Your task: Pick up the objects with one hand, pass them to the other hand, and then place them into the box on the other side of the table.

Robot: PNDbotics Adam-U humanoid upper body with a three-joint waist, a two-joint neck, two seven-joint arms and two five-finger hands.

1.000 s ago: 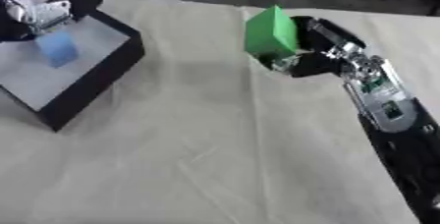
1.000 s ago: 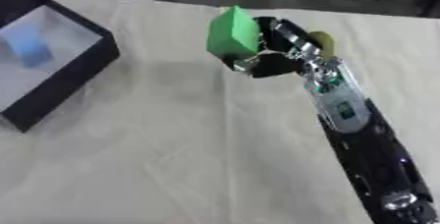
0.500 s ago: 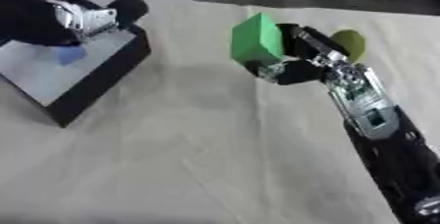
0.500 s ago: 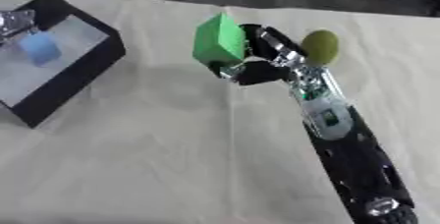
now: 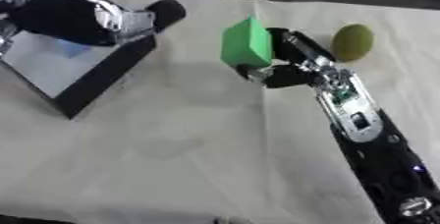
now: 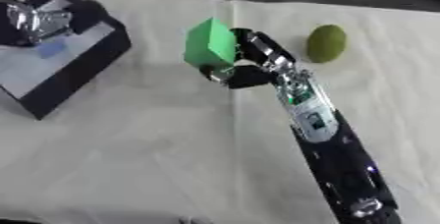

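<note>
My right hand (image 5: pixel 288 66) is shut on a green block (image 5: pixel 246 43), holding it above the middle of the cloth-covered table. A yellow-green round fruit (image 5: pixel 351 42) lies on the cloth just right of that hand. My left hand (image 5: pixel 86 16) comes in from the upper left, over the far edge of the black box (image 5: pixel 99 78); I cannot make out how its fingers stand. A light blue block (image 5: pixel 68 48) lies inside the box, partly hidden by the left arm.
The table is covered with a pale wrinkled cloth (image 5: pixel 172 154). The black box with a grey floor stands at the left. Dark objects show along the far edge.
My right hand has carried the green block to the left, toward the table's middle. My left hand has come out over the box's far edge toward the right. The camera has shifted too.
</note>
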